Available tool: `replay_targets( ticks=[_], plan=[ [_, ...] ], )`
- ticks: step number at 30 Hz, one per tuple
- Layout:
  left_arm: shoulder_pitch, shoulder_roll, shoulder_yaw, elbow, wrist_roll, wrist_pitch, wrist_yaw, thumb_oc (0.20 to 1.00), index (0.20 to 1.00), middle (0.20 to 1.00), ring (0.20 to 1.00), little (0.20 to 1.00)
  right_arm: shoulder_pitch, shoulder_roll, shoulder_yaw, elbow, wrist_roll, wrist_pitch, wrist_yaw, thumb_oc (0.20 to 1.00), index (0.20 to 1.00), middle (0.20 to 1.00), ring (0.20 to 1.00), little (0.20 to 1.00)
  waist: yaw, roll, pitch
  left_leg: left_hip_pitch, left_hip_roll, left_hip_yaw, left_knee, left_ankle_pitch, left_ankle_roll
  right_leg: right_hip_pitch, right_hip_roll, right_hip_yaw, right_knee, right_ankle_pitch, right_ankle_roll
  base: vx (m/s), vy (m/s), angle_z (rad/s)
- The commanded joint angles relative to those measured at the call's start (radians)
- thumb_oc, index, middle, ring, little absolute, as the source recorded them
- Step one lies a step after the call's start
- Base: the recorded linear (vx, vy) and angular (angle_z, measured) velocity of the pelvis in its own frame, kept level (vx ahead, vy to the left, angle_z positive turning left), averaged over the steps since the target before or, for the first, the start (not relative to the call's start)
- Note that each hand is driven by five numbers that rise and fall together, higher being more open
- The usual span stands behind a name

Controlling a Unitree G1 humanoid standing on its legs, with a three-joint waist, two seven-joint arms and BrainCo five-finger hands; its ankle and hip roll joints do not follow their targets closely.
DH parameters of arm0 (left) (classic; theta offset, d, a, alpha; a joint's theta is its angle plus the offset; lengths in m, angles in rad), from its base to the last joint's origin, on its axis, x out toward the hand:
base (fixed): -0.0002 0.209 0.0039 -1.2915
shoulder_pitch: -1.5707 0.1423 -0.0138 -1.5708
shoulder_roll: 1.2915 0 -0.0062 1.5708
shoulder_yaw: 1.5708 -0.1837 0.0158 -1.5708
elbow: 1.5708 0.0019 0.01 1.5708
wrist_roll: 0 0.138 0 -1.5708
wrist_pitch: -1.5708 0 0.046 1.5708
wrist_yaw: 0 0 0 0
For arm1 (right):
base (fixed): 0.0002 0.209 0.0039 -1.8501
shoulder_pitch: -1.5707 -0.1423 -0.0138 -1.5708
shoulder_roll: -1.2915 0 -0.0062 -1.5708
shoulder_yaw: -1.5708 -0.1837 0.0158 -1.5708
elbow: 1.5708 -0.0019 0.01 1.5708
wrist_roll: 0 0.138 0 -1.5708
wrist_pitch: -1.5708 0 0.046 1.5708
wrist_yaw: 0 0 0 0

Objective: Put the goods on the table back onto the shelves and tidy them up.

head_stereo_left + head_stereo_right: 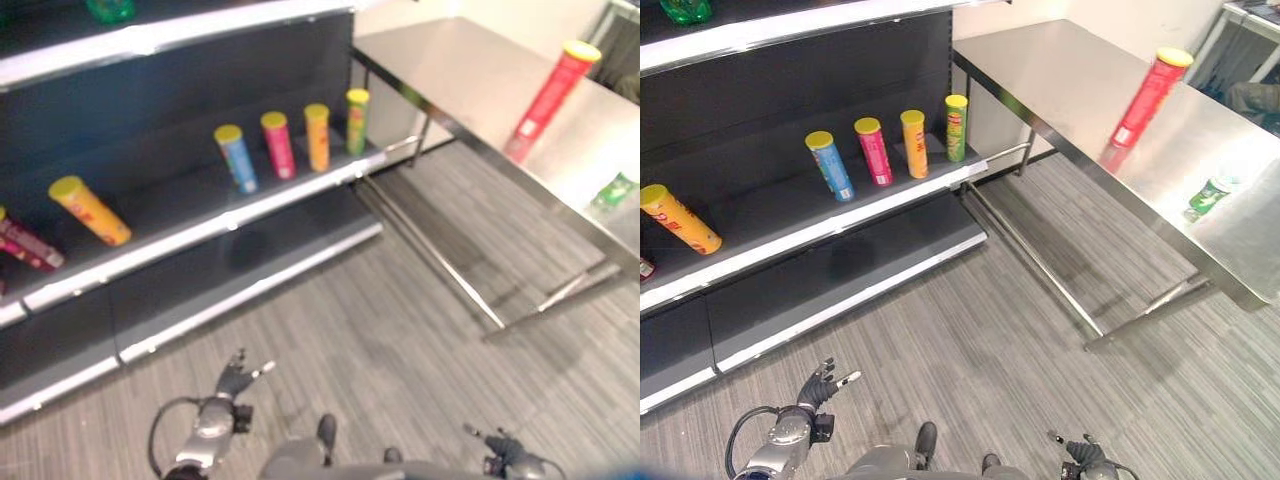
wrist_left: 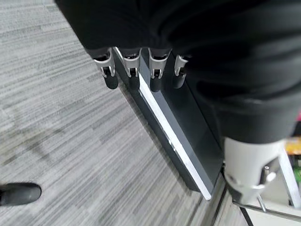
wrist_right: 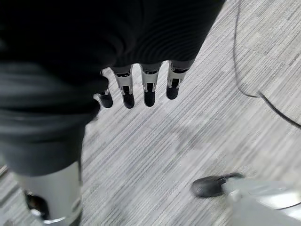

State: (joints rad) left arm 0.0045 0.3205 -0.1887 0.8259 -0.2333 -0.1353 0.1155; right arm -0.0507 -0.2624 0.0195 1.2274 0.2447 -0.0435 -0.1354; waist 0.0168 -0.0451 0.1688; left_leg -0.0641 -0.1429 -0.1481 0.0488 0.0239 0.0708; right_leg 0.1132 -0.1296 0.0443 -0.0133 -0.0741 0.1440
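In the left eye view your left hand (image 1: 232, 381) hangs low over the grey floor (image 1: 400, 350) in front of the shelf unit, fingers spread and relaxed, holding nothing; your right hand (image 1: 497, 442) sits at the lower edge, also low over the floor. The middle shelf (image 1: 200, 215) carries four upright cans in a row, blue (image 1: 236, 157), pink (image 1: 277, 144), orange (image 1: 317, 136) and green (image 1: 357, 121), plus a yellow can (image 1: 90, 210) standing upright further left and a dark red pack (image 1: 28, 243) at the far left edge. A green item (image 1: 110, 9) sits on the top shelf. On the steel table (image 1: 470, 70) stands a red can (image 1: 548, 98), with a small green bottle (image 1: 612, 190) standing nearer the table's front edge (these two are the goods still off the shelves). The right eye view shows the same layout, both hands well apart from the table and from the shelf goods. In the left wrist view your left hand's fingers (image 2: 133, 70) hang straight over the floor beside the shelf's base, grasping nothing. In the right wrist view your right hand's fingers (image 3: 149, 89) hang straight and loose over bare floor, released and empty.
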Motion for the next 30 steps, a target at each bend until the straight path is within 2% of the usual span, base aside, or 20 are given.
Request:
replay_targets(
  ticks=[1,2,4,5,7,8,9,10,11,13,14,15,16,17,21,22,26,28,29,30],
  plan=[
    [0.002,0.004,0.019,-0.098,0.008,-0.026,-0.015,1.0,1.0,1.0,1.0,1.0,-0.028,-0.066,-0.053,-0.07,0.017,-0.014,-0.011,1.0,1.0,1.0,1.0,1.0,0.008,0.021,0.046,0.039,0.128,0.027,-0.049,-0.061,-0.056,-0.192,0.009,0.029,0.36,0.059,0.065,-0.04,0.161,-0.36],
    [-0.004,0.007,0.012,-0.105,0.007,-0.021,-0.02,1.0,1.0,1.0,1.0,1.0,-0.034,-0.073,-0.063,-0.09,0.027,-0.016,-0.017,1.0,1.0,1.0,1.0,1.0,0.001,0.024,0.069,0.043,0.131,0.033,-0.039,-0.066,-0.047,-0.235,0.009,0.034,0.439,0.099,0.066,-0.07,0.054,-0.52],
    [-0.007,0.008,0.005,-0.11,0.006,-0.02,-0.022,1.0,1.0,1.0,1.0,1.0,-0.034,-0.077,-0.075,-0.109,0.04,-0.02,-0.023,1.0,1.0,1.0,1.0,1.0,0.0,0.031,0.08,0.048,0.139,0.035,-0.034,-0.07,-0.045,-0.261,0.008,0.024,0.487,0.096,0.052,-0.02,0.039,-0.53],
    [-0.011,0.01,0.0,-0.114,0.007,-0.02,-0.021,1.0,1.0,1.0,1.0,1.0,-0.032,-0.081,-0.086,-0.123,0.052,-0.027,-0.03,1.0,1.0,1.0,1.0,1.0,0.003,0.038,0.086,0.053,0.151,0.042,-0.03,-0.074,-0.047,-0.274,-0.023,-0.017,0.494,0.092,0.041,0.04,0.013,-0.19],
    [-0.004,0.015,0.003,-0.143,-0.001,-0.022,-0.021,1.0,1.0,1.0,1.0,1.0,-0.025,-0.096,-0.101,-0.138,0.048,-0.029,-0.044,1.0,1.0,1.0,1.0,1.0,0.012,0.04,0.081,0.07,0.175,0.064,-0.03,-0.091,-0.059,-0.25,-0.114,-0.13,0.4,0.067,0.026,0.12,-0.128,-0.27],
    [0.002,0.028,0.003,-0.167,-0.007,-0.024,-0.021,1.0,1.0,1.0,1.0,1.0,-0.024,-0.117,-0.108,-0.14,0.027,-0.022,-0.047,1.0,1.0,1.0,1.0,1.0,0.011,0.034,0.077,0.09,0.204,0.073,-0.044,-0.105,-0.081,-0.232,-0.153,-0.211,0.231,0.065,0.04,0.18,-0.268,-0.62],
    [0.003,0.032,0.007,-0.18,-0.013,-0.023,-0.02,1.0,1.0,1.0,1.0,1.0,-0.028,-0.127,-0.114,-0.137,0.021,-0.016,-0.054,1.0,1.0,1.0,1.0,1.0,0.013,0.029,0.075,0.097,0.215,0.082,-0.046,-0.113,-0.09,-0.226,-0.168,-0.243,0.148,0.09,0.057,0.14,-0.224,-0.56],
    [0.004,0.032,0.007,-0.18,-0.013,-0.022,-0.02,1.0,1.0,1.0,1.0,1.0,-0.028,-0.127,-0.114,-0.137,0.021,-0.016,-0.054,1.0,1.0,1.0,1.0,1.0,0.012,0.031,0.076,0.099,0.217,0.081,-0.046,-0.114,-0.09,-0.219,-0.165,-0.246,0.139,0.095,0.057,0.12,-0.178,-0.48],
    [0.005,0.033,0.009,-0.184,-0.009,-0.025,-0.015,1.0,1.0,1.0,1.0,1.0,-0.036,-0.131,-0.117,-0.127,0.015,-0.012,-0.06,1.0,1.0,1.0,1.0,1.0,0.014,0.026,0.076,0.116,0.234,0.093,-0.054,-0.123,-0.102,-0.235,-0.175,-0.278,0.074,0.13,0.077,0.11,-0.155,-0.48],
    [0.005,0.034,0.011,-0.188,-0.015,-0.026,-0.013,1.0,1.0,1.0,1.0,1.0,-0.043,-0.136,-0.116,-0.117,0.017,-0.009,-0.06,1.0,1.0,1.0,1.0,1.0,0.009,0.018,0.074,0.144,0.258,0.107,-0.065,-0.132,-0.116,-0.255,-0.176,-0.287,0.032,0.162,0.099,0.17,-0.213,-0.43],
    [0.001,0.039,0.012,-0.189,-0.018,-0.028,-0.011,1.0,1.0,1.0,1.0,1.0,-0.046,-0.135,-0.112,-0.117,0.018,-0.006,-0.057,1.0,1.0,1.0,1.0,1.0,0.009,0.013,0.076,0.162,0.27,0.112,-0.07,-0.134,-0.125,-0.256,-0.172,-0.278,0.03,0.182,0.106,0.28,-0.342,-0.27],
    [-0.008,0.051,0.017,-0.186,-0.033,-0.032,-0.012,1.0,1.0,1.0,1.0,1.0,-0.043,-0.131,-0.107,-0.127,0.025,-0.009,-0.049,1.0,1.0,1.0,1.0,1.0,0.013,-0.016,0.066,0.185,0.289,0.116,-0.087,-0.133,-0.154,-0.224,-0.162,-0.288,0.0,0.182,0.11,0.22,-0.279,-0.15],
    [-0.008,0.052,0.017,-0.186,-0.033,-0.032,-0.013,1.0,1.0,1.0,1.0,1.0,-0.042,-0.131,-0.107,-0.127,0.025,-0.009,-0.05,1.0,1.0,1.0,1.0,1.0,0.012,-0.016,0.067,0.186,0.289,0.115,-0.088,-0.132,-0.155,-0.222,-0.162,-0.29,-0.002,0.182,0.109,0.22,-0.314,0.01],
    [-0.012,0.053,0.015,-0.187,-0.031,-0.032,-0.012,1.0,1.0,1.0,1.0,1.0,-0.035,-0.129,-0.109,-0.128,0.029,-0.008,-0.047,1.0,1.0,1.0,1.0,1.0,0.009,-0.024,0.06,0.192,0.311,0.105,-0.103,-0.121,-0.17,-0.214,-0.15,-0.289,0.006,0.181,0.108,0.13,-0.186,0.14],
    [-0.008,0.049,0.007,-0.213,-0.066,-0.035,-0.035,1.0,1.0,1.0,1.0,1.0,-0.009,-0.158,-0.142,-0.164,0.067,-0.024,-0.048,1.0,1.0,1.0,1.0,1.0,-0.006,-0.02,0.032,0.181,0.39,0.067,-0.116,-0.093,-0.211,-0.174,-0.1,-0.337,0.0,0.154,0.093,0.18,-0.312,0.41],
    [0.0,0.045,-0.001,-0.211,-0.058,-0.032,-0.047,1.0,1.0,1.0,1.0,1.0,0.003,-0.179,-0.146,-0.196,0.067,-0.034,-0.047,1.0,1.0,1.0,1.0,1.0,-0.013,-0.004,0.017,0.179,0.431,0.056,-0.112,-0.074,-0.229,-0.156,-0.06,-0.354,-0.006,0.119,0.071,0.14,-0.269,0.33],
    [0.0,0.045,-0.001,-0.211,-0.058,-0.032,-0.047,1.0,1.0,1.0,1.0,1.0,0.003,-0.179,-0.146,-0.196,0.067,-0.034,-0.047,1.0,1.0,1.0,1.0,1.0,-0.013,-0.004,0.017,0.179,0.432,0.055,-0.113,-0.074,-0.23,-0.156,-0.06,-0.355,-0.006,0.119,0.071,0.04,-0.075,0.14],
    [0.011,0.036,0.005,-0.209,-0.075,-0.028,-0.054,1.0,1.0,1.0,1.0,1.0,-0.005,-0.19,-0.13,-0.248,0.07,-0.045,-0.048,1.0,1.0,1.0,1.0,1.0,-0.009,0.014,0.004,0.173,0.472,0.038,-0.094,-0.017,-0.245,-0.14,-0.009,-0.353,-0.006,0.071,0.042,0.14,-0.295,-0.01],
    [0.02,0.042,0.001,-0.228,-0.068,-0.018,-0.072,1.0,1.0,1.0,1.0,1.0,0.007,-0.194,-0.119,-0.277,0.066,-0.046,-0.04,1.0,1.0,1.0,1.0,1.0,-0.009,0.027,0.013,0.141,0.489,0.008,-0.008,0.058,-0.244,-0.125,0.026,-0.338,0.012,0.036,0.008,0.12,-0.292,0.07],
    [0.018,0.045,-0.003,-0.227,-0.062,-0.016,-0.078,1.0,1.0,1.0,1.0,1.0,0.002,-0.197,-0.112,-0.271,0.06,-0.043,-0.037,1.0,1.0,1.0,1.0,1.0,-0.007,0.023,0.019,0.131,0.479,0.0,0.035,0.07,-0.238,-0.117,0.028,-0.337,0.009,0.036,0.002,0.07,-0.194,0.06]
  ],
)
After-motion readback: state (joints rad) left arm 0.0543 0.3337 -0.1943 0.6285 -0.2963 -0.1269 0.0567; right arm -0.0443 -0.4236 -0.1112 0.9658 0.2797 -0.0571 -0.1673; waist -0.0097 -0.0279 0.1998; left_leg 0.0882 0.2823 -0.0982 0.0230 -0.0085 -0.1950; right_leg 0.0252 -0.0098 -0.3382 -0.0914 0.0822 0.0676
